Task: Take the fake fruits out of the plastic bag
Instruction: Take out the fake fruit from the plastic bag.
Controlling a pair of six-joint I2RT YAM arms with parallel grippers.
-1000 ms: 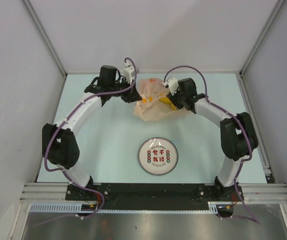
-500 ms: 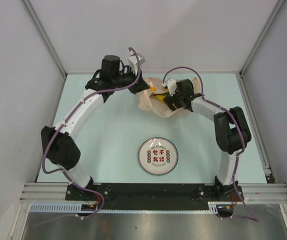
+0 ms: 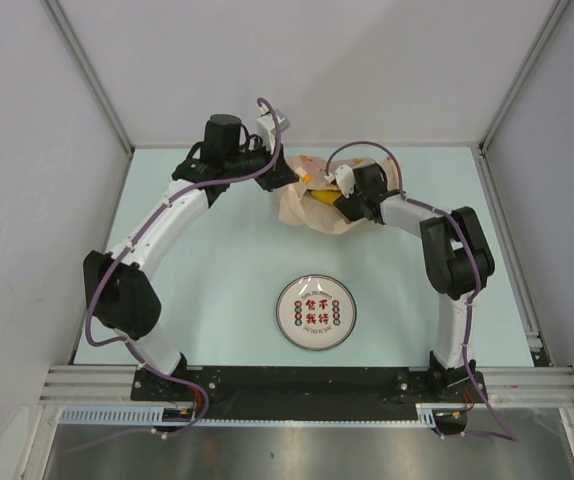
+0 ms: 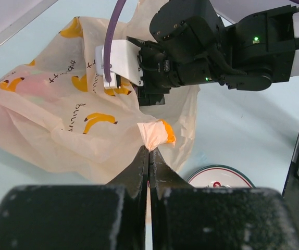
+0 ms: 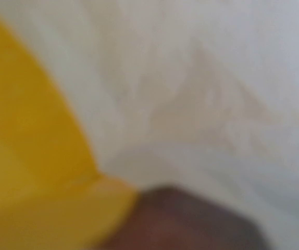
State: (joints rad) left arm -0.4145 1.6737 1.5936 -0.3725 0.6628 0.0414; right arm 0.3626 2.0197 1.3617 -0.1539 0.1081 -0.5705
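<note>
1. While the left gripper [image 3: 289, 180] pinches the plastic bag [image 3: 312, 215] at the far middle of the table [image 3: 217, 250], you are in the reach-in step. The right gripper [image 3: 342, 197] is pushed into the bag mouth from the right, just beside a yellow fruit [image 3: 319, 196] showing at the opening. No fruit lies outside the bag, so judge the task as barely begun.
2. Top view, room: the plate [image 3: 280, 312] sits well apart from the bag, nearer the bases, with bare table between them. Open table also lies left and right of the bag. The table's far edge is close behind it, so plan the withdrawal toward the bases, not away.
3. Left wrist view: the left jaws are pressed together on a twisted fold of the bag's film. The right gripper's black body fills the mouth just beyond that fold. Its fingers are hidden behind film.
4. Right wrist view: too close, fully blurred. Yellow fills the left side, pale film the rest, and a dark shape [image 5: 181, 224] sits at the bottom edge. The right jaws are spread, but you cannot tell whether they hold anything. Lemon or banana: also cannot tell.
5. Next move, as a judgement: get the right jaws around the yellow fruit alone, then draw it out through the mouth against the left pinch. Risk: film caught with the fruit would drag the whole bag.
</note>
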